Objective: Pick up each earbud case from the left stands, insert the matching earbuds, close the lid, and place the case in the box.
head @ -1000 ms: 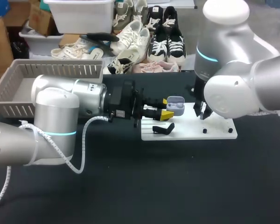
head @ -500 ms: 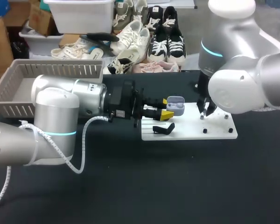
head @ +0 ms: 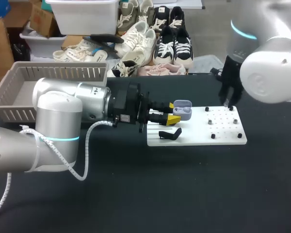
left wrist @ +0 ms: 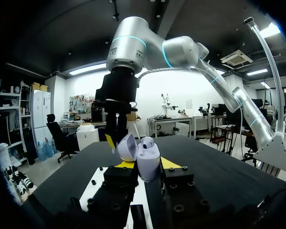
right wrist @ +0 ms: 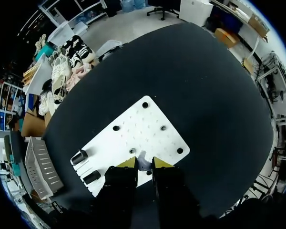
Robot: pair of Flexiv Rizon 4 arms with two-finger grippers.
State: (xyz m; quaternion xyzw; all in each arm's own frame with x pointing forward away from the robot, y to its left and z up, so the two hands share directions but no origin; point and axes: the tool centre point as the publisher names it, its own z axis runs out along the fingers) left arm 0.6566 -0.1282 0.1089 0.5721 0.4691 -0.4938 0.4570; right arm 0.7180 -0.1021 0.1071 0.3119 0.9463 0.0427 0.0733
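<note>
The right gripper (right wrist: pixel 142 163) has lifted off the white board (head: pixel 222 132) and swung away toward 2 o'clock of the earbud case (head: pixel 183 109). Its yellow tips stand narrow, and a small pale earbud (right wrist: pixel 142 159) is pinched between them above the board's far right corner. The left gripper (head: pixel 173 112) lies level over the board's 9 o'clock end. Its fingers clamp the case from both sides, and the case's lid (left wrist: pixel 126 147) is tipped open. A black stand (head: pixel 169 133) sits at 6 o'clock of the case.
</note>
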